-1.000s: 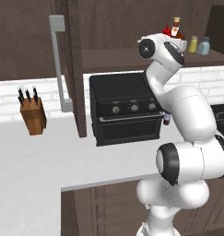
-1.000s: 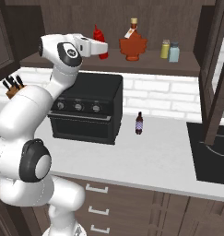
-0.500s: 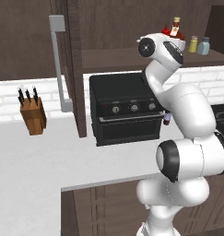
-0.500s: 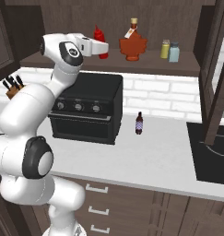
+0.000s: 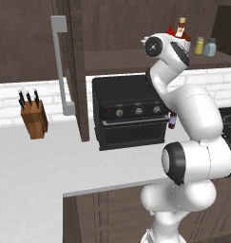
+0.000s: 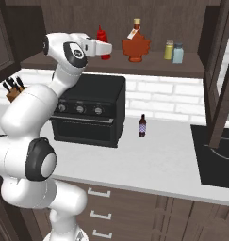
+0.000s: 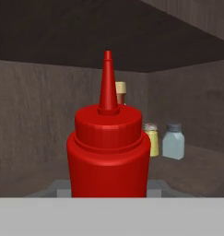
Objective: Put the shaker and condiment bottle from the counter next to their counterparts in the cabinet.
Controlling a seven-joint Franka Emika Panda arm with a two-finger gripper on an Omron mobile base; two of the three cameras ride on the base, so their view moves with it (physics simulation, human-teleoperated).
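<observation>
My jaws are pinching the condiment bottle [image 7: 109,152] and it sits dead centre in the hand view: glossy bright red plastic, a fat round shoulder, a stepped collar, then a slim pointed nozzle standing straight up. From the right base view the same red bottle [image 6: 102,42] stands upright at the tip of my gripper [image 6: 104,49], at the level of the cabinet [image 6: 134,63] shelf, a wide dark-brown plank with a faint wood grain.

Behind the nozzle, the tan neck of the squat red-brown bottle [image 6: 135,46] peeks out; in the right base view it is broad with a lobed outline and carries a white label at the neck. Further along the shelf, the yellow-green shaker [image 7: 152,139] with its pale cap stands just beside the pale blue-grey shaker [image 7: 173,140], translucent with a grey cap. Both upright, close together, well apart from my bottle.

Down on the smooth white counter [image 6: 158,162]: the boxy matte-black toaster oven [image 6: 90,113] with three knobs, a small dark brown labelled bottle [image 6: 142,125] beside it, and a wooden knife block [image 5: 34,118] off to the left. The open cabinet door with its long grey bar handle [image 5: 61,61] hangs in front of the white brick backsplash.

Against half a second and a second ago, a small change: arm shifted a little up and to the right in the right base view, grip the same, red bottle moved slightly and more upright on the shelf line.
</observation>
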